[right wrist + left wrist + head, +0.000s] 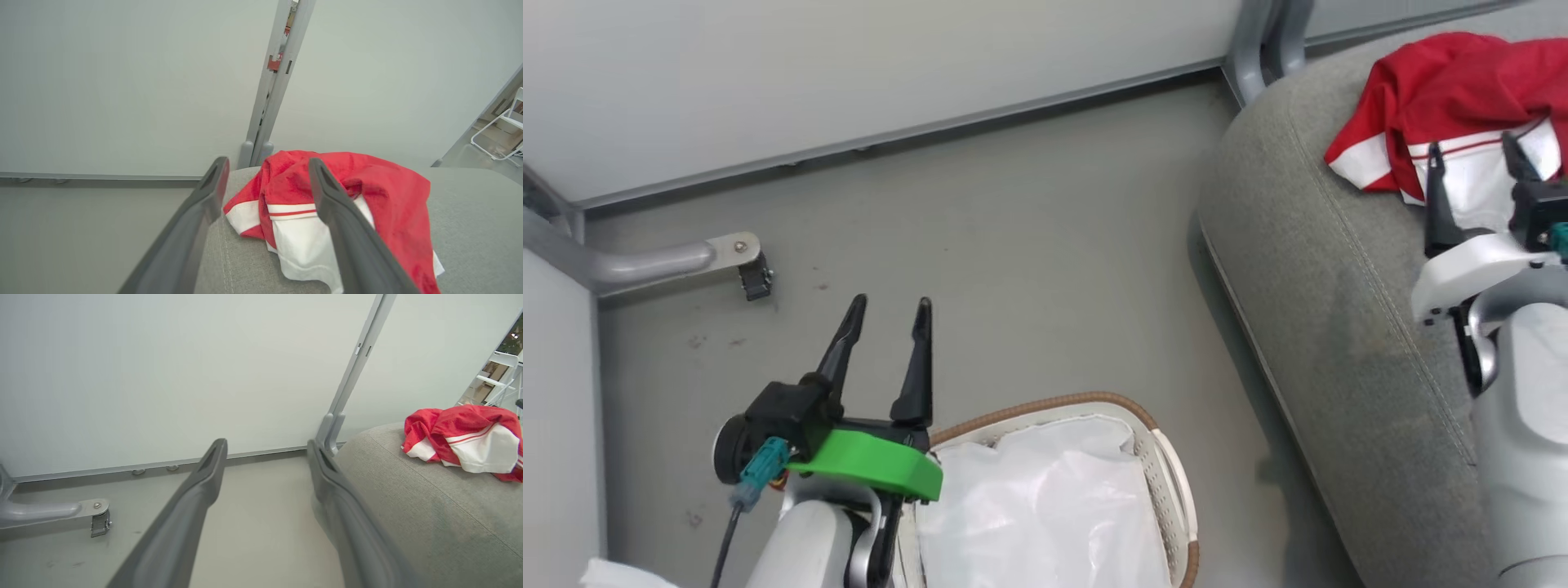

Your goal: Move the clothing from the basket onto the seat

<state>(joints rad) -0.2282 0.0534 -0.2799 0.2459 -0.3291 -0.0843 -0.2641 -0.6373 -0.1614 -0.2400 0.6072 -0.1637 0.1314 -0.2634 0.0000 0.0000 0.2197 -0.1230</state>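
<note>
Leaving the left pincer (pixel 890 300) spread wide and empty by the basket (pixel 1168 457), check its liner (pixel 1045 506) for leftover red. Rightward on the seat (pixel 1339 327), draw the right pincer (pixel 1473 143), equally agape and holding nothing, straight back off the crumpled clothing (pixel 1445 73) without snagging folds; judge its long axis crosswise, white-banded hem pointing basketward.

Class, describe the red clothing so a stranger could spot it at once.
Find the big grey seat on the right. Near its far end lies the clothing, a crumpled heap. It is bright red with white panels, unlike the plain white liner in the basket.
</note>
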